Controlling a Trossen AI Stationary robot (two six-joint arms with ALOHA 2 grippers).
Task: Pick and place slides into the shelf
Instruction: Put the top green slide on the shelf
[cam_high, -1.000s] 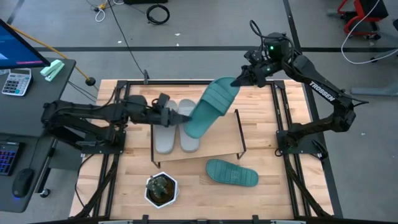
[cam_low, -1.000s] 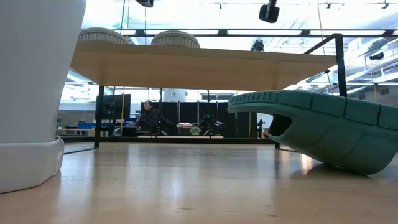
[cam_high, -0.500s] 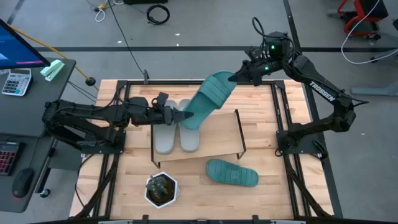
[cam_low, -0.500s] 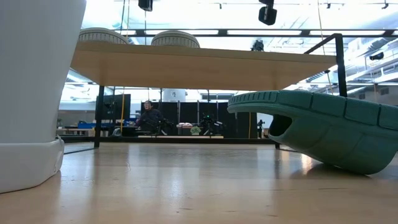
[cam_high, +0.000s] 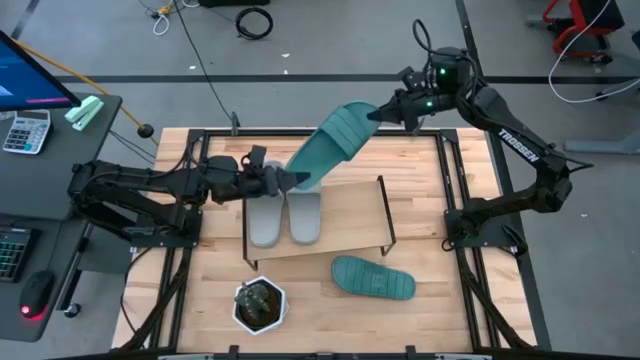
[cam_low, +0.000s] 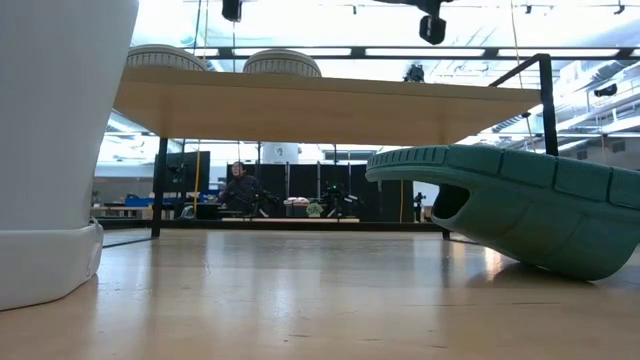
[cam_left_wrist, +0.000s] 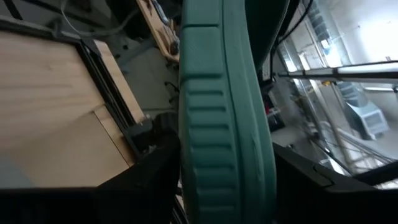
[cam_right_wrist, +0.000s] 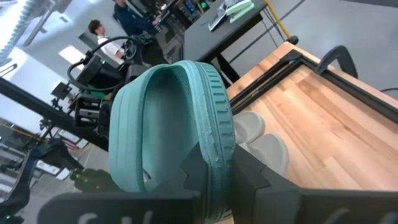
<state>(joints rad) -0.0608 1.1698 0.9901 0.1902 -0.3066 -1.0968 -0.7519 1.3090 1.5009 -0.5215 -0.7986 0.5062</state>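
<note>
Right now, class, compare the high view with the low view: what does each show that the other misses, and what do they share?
Only the high view shows both arms holding one teal slide in the air: the left end effector at its lower end, the right end effector at its upper end. It also shows the plant.

Only the low view shows the shelf's underside and a person far behind.

Both show the shelf, two grey slides and the other teal slide.

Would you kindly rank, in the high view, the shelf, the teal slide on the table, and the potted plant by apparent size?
1. The shelf, clearly largest.
2. The teal slide on the table.
3. The potted plant, smallest.
</note>
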